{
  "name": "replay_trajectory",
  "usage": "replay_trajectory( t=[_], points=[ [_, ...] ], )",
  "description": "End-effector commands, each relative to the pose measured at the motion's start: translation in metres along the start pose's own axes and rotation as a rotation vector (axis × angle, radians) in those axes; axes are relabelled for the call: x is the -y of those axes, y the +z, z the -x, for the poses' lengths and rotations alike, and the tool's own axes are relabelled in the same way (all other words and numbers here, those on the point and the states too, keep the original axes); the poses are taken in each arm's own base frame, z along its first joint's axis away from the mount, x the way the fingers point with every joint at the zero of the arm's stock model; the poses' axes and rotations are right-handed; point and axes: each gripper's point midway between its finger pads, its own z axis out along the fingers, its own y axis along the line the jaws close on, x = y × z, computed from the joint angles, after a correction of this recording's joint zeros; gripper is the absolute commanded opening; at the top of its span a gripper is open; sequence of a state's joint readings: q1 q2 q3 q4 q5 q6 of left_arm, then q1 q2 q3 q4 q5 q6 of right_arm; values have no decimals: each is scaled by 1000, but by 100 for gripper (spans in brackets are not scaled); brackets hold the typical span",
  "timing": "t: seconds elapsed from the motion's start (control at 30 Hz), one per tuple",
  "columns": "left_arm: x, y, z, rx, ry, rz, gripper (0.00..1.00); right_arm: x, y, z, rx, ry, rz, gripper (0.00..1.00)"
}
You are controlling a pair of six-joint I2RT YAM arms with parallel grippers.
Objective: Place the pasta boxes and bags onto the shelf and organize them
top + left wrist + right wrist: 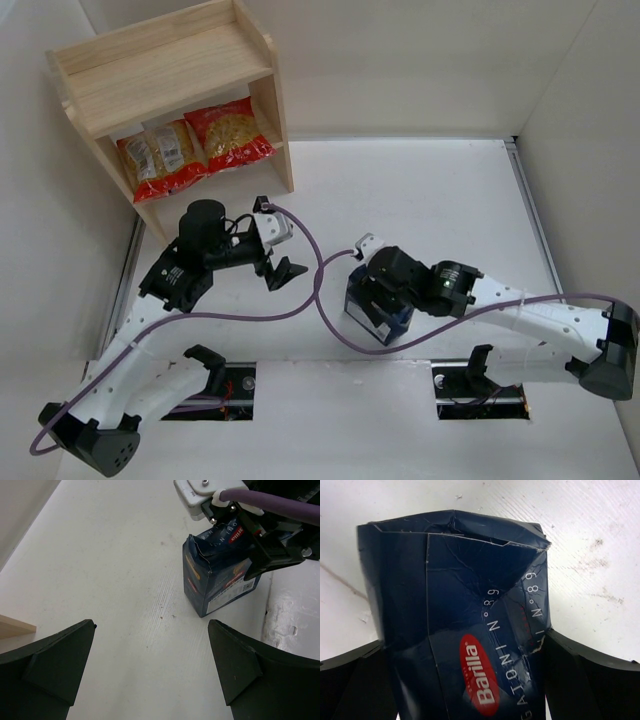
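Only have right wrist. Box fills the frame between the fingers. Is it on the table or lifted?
Observer: It looks to be on the table. In the left wrist view the box stands upright on its base, with the right hand still open around its crumpled top.
Operator: Where are the bags?
Observer: Both bags lie side by side on the lower tier of the shelf, at the far left.
Operator: Is the left hand in the path?
Observer: Probably. The left hand is open, holds nothing, and sits over the table between box and shelf.
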State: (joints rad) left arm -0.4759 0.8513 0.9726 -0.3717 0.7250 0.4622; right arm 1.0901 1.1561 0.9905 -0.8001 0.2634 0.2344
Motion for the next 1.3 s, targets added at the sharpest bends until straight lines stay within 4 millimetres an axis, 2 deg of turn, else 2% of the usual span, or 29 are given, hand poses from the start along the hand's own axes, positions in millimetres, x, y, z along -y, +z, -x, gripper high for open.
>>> replay_trajectory(
  t=[0.0, 0.07, 0.13, 0.2, 0.23, 0.27, 0.3, 0.37, 0.43, 0.5, 0.53, 0.63, 0.7, 0.83, 1.0, 1.07, 1.2, 1.27],
  points=[
    [5, -5, 3, 21, 4, -5, 100, -18, 16, 4, -4, 22, 88, 100],
    [6, -7, 3, 16, 0, -5, 100, -25, 18, 3, -14, 17, 119, 97],
    [6, -9, 2, 15, -1, -1, 100, -30, 18, 3, -3, 18, 155, 72],
    [7, -11, 1, 15, -1, 4, 100, -34, 17, 3, 3, 26, 181, 55],
    [7, -11, 0, 14, -1, 7, 100, -32, 17, 4, 8, 33, 179, 35],
    [7, -13, 0, 15, 0, 12, 100, -29, 17, 3, 6, 39, 170, 27],
    [7, -14, 0, 16, 0, 17, 100, -27, 17, 2, 0, 41, 166, 24],
    [6, -17, 0, 16, -1, 25, 100, -24, 17, 1, -6, 45, 156, 23],
    [4, -21, 3, 20, 1, 41, 100, -21, 12, 11, 32, 85, 167, 23],
    [0, -28, 7, 29, 6, 71, 100, -17, 0, 37, 139, 171, 191, 20],
    [-3, -32, 9, 34, 9, 92, 100, -13, -9, 55, 216, 238, 214, 15],
    [-15, -43, 7, 43, 11, 164, 100, 2, -36, 97, 435, 434, 317, 10],
    [-16, -45, 1, 35, -6, 175, 100, 16, -53, 115, 560, 562, 402, 10],
    [-8, -45, -6, 21, -35, 161, 100, 47, -68, 120, 705, 790, 507, 9],
    [-6, -43, -1, 30, 23, 196, 100, 95, -96, 122, 911, 1056, 512, 6],
    [-22, -44, 7, 32, 107, 295, 100, 112, -110, 124, 980, 1150, 503, 7],
    [-75, -46, 22, -88, 400, 517, 100, 141, -139, 130, 1136, 1352, 467, 6],
    [-80, -37, 34, -146, 626, 524, 100, 148, -153, 134, 1206, 1447, 475, 5]
  ],
)
